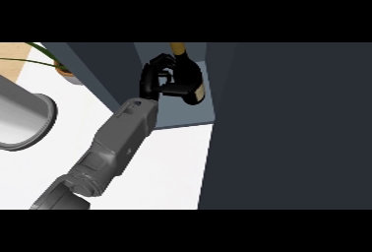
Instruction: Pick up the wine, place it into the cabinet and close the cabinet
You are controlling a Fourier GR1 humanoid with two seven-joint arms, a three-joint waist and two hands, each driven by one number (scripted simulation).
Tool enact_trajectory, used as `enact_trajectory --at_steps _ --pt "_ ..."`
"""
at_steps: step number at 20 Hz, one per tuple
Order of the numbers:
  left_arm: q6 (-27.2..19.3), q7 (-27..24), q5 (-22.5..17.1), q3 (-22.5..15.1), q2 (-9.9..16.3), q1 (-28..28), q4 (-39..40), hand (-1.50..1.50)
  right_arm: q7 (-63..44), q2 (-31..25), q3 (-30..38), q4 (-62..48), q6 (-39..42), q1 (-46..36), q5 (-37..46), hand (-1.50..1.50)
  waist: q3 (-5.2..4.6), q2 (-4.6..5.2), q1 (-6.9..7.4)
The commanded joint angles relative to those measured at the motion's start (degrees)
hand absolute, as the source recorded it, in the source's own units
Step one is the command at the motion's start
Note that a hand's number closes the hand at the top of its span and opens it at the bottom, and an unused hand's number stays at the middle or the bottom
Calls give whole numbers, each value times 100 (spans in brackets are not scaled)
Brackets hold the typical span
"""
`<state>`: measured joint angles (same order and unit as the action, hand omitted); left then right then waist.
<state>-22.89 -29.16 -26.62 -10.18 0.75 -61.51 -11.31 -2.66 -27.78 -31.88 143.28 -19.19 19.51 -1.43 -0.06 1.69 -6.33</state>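
The left hand (pixel 161 74), fingers curled round the wine bottle (pixel 190 78), holds it inside the open cabinet (pixel 181 115) at twelve o'clock, probably to set it down.

potted plant (pixel 62 69); metal pot (pixel 22 120); white counter (pixel 170 162)

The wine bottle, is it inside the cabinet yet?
Yes. The wine bottle sits tilted inside the open cabinet, over its shelf, with the left hand curled round it.
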Motion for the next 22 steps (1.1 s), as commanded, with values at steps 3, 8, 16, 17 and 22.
enact_trajectory --at_steps 3,8,16,17,22 --pt "-285 -131 196 -34 84 -370 386 -150 -238 11 -65 640 66 129 -357 -150 -3 30 24" --pt "-554 -213 269 -31 252 -486 593 -150 4 -17 -207 761 196 298 -322 -150 -4 53 -150" --pt "-525 -350 213 94 318 -541 673 -150 -10 -49 -117 768 271 295 -305 -150 -16 74 -129" --pt "-159 -397 182 129 538 -527 611 -150 133 0 -50 642 299 233 -367 -150 -12 86 -88" --pt "185 -568 -23 358 243 -670 402 -150 -43 -128 26 865 325 412 -421 -150 -14 33 -59"
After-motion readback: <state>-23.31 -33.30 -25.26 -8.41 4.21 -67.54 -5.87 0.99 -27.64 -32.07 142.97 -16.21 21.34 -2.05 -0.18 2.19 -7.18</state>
